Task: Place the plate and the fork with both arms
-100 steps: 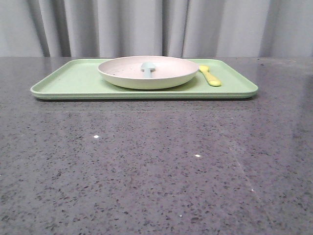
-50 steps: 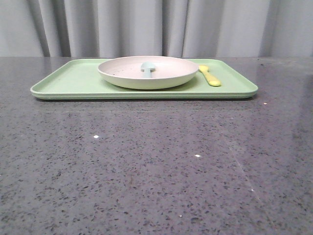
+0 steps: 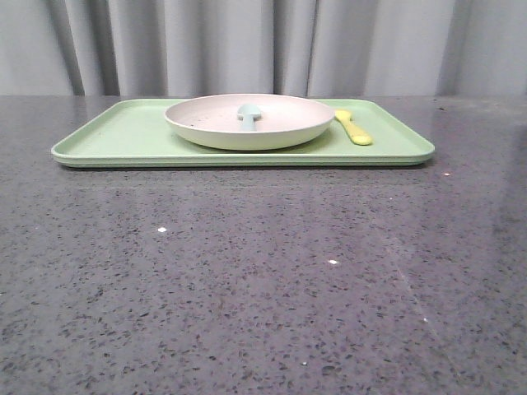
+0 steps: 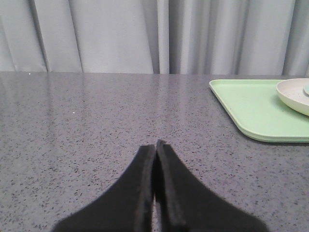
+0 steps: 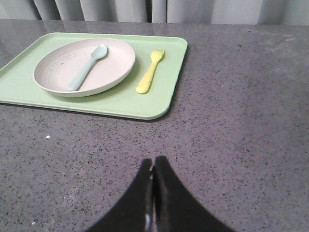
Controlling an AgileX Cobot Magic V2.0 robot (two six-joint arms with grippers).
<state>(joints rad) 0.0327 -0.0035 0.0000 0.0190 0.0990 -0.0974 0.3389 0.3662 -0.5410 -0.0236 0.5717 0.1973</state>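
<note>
The left gripper (image 4: 155, 147) hovers low over bare worktop (image 4: 96, 125) at the left of the scene, its black jaws pressed together with nothing between them. From its wrist camera the near-left corner of the green tray (image 4: 251, 108) shows off to the right, well apart from the gripper, with a slice of the plate (image 4: 292, 95) on it.

In the front view the worktop (image 3: 247, 280) is dark speckled stone, and the tray (image 3: 123, 136) lies across its far half, long side toward the robot. The plate (image 3: 247, 132) sits flat on the tray, about at its middle, cream on the outside and pale pink inside. A pale blue spoon (image 3: 248, 113) lies in the plate, bowl end toward the far side and handle pointing near-left in the right wrist view (image 5: 86, 67). Just to the right of the plate, on the tray floor and not touching the plate, lies the fork (image 3: 353, 127): small, pale yellow, tines toward the far side, handle toward the near edge of the tray.

The right gripper (image 5: 153, 164) hangs over bare worktop on the near side of the tray's right corner, well apart from the fork (image 5: 149, 77). Its jaws are likewise pressed together and empty. Grey curtains (image 3: 247, 41) close off the far side.
</note>
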